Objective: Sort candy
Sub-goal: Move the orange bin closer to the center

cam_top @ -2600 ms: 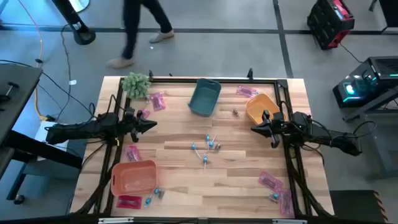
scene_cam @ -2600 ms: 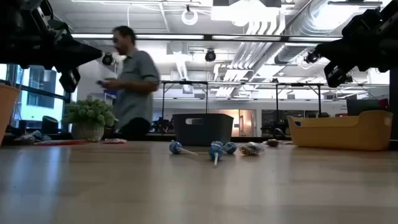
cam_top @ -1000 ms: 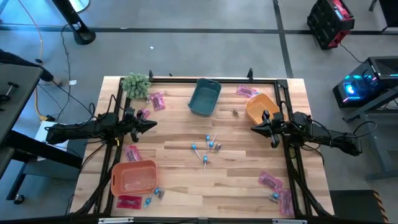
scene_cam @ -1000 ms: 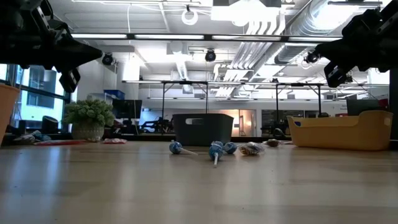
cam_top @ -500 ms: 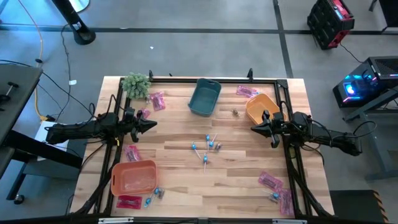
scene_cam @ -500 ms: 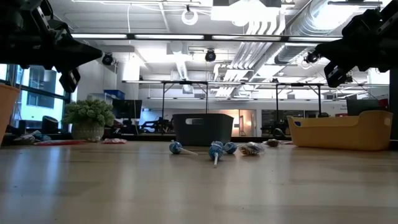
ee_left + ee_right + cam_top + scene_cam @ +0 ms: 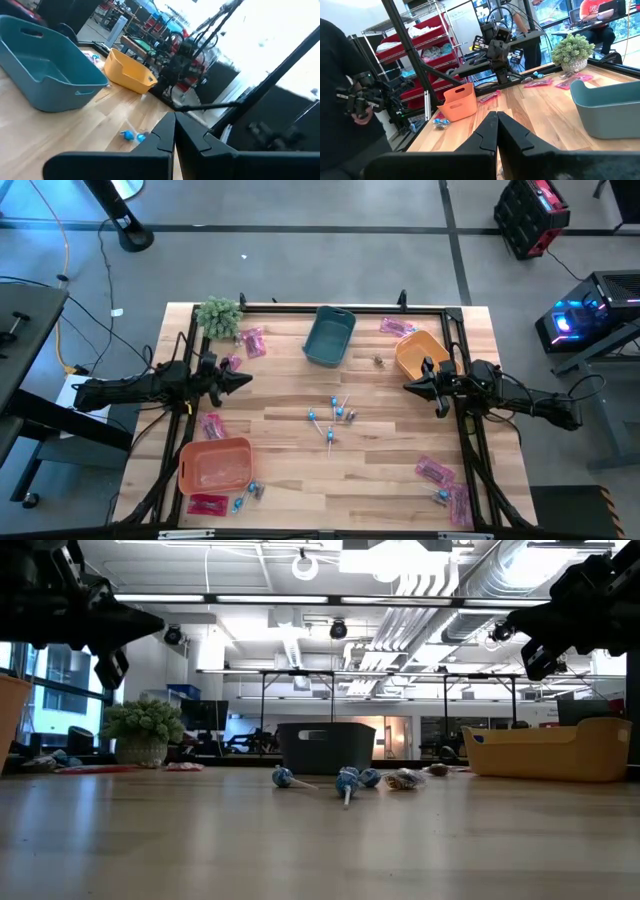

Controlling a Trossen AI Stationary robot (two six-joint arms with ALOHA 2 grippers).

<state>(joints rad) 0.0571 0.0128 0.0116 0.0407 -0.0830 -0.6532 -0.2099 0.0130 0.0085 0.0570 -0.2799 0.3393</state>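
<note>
nothing sorted yet, by the look of it: candy lying all over the table (image 7: pixel 290 460), both arms parked at its side edges.

nearest, at the near left: red bin (image 7: pixel 214 465), seemingly empty, with a pink packet (image 7: pixel 207 504) and blue lollipops (image 7: pixel 247 494) just beside its near edge. at the near right: more pink packets (image 7: pixel 434 471) and one lollipop (image 7: pixel 441 496).

at mid-table: a small cluster of lollipops (image 7: pixel 331 417), well apart from every bin. level with it, left gripper (image 7: pixel 243 381) over the left side, fingers pressed together, holding nothing; right gripper (image 7: pixel 408 386) over the right side, fingers likewise together and empty.

farther back: orange bin (image 7: pixel 420 352), a brownish piece (image 7: pixel 379 360) beside it, teal bin (image 7: pixel 330 336), pink packets at far left (image 7: pixel 253 342) and far right (image 7: pixel 396 327), plant (image 7: pixel 219 314) in the far left corner.

judged step: the very start, before any pick. next move likely calls for spreading one pair of fingers, dropping onto a single sweet, gripping cleanly around so small a thing.
</note>
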